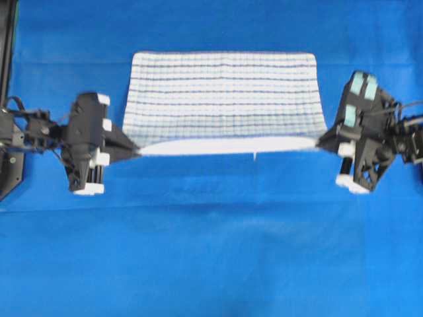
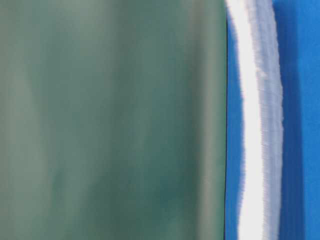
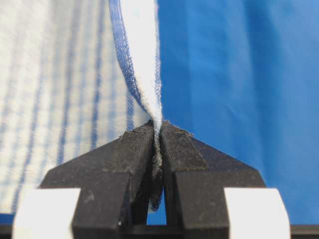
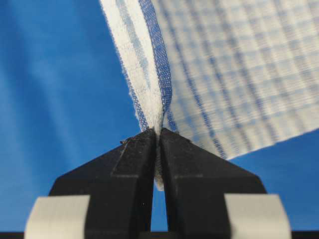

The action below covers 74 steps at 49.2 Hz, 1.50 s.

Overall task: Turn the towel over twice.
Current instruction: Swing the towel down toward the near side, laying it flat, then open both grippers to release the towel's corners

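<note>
The towel (image 1: 225, 96), white with thin blue stripes, is stretched between both grippers above the blue table cover. Its near edge is lifted and pulled taut into a bright white line, and the far edge rests on the cover. My left gripper (image 1: 139, 153) is shut on the towel's near left corner; in the left wrist view the hemmed corner (image 3: 144, 84) runs down between the black fingers (image 3: 132, 149). My right gripper (image 1: 320, 144) is shut on the near right corner, where the hem (image 4: 149, 89) enters the closed fingers (image 4: 182, 149). The table-level view catches the raised towel (image 2: 257, 125) edge-on.
A plain blue cloth (image 1: 211, 251) covers the whole table under and around the towel. A black frame post (image 1: 6, 59) stands at the far left edge. A blurred green backdrop (image 2: 110, 120) lies behind the table.
</note>
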Motion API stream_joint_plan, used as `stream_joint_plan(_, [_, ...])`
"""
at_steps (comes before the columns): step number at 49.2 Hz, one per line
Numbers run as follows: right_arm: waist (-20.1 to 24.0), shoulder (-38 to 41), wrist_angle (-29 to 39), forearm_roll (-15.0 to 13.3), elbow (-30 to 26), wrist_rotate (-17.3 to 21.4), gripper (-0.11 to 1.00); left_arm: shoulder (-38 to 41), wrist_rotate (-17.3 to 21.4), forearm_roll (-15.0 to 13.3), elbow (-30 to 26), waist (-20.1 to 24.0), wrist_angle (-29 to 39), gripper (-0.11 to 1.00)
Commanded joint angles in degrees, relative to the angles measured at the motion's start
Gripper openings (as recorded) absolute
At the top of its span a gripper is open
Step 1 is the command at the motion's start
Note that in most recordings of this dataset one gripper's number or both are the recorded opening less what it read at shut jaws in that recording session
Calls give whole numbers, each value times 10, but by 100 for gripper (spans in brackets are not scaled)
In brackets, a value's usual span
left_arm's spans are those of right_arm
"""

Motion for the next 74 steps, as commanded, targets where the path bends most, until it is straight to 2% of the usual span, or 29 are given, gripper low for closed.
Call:
stream_joint_plan(1, [19, 13, -33, 0, 1, 18, 5, 21, -14, -1, -5, -19, -5, 1])
stream_joint_plan(6, [41, 36, -56, 1, 2, 37, 5, 52, -26, -1, -10, -42, -6, 1])
stream_joint_plan(17, [66, 76, -62, 1, -7, 44, 5, 79, -26, -1, -23, -76, -6, 1])
stream_joint_plan(41, [66, 93, -62, 0, -8, 44, 5, 79, -24, -1, -24, -76, -6, 3])
stream_joint_plan(44, [66, 93, -62, 0, -9, 44, 5, 79, -22, -1, -24, -75, -5, 8])
stream_joint_plan(48, [66, 93, -62, 0, -11, 44, 8, 79, -22, -1, -25, -75, -3, 24])
stream_joint_plan(50, [66, 93, -62, 0, -11, 44, 17, 79, -23, -1, -25, -76, -3, 35])
stream_joint_plan(55, [66, 92, -61, -2, -13, 44, 49, 76, -25, -1, -24, -75, 4, 64])
stream_joint_plan(59, [66, 91, -57, -3, -16, 44, 66, 69, -23, -1, -25, -75, 18, 78])
stream_joint_plan(68, [66, 71, -35, -11, -28, 43, 63, 40, -19, -1, -34, -75, 65, 76])
stream_joint_plan(74, [62, 42, -8, -32, -37, 43, 63, 4, -18, -1, -47, -76, 98, 76])
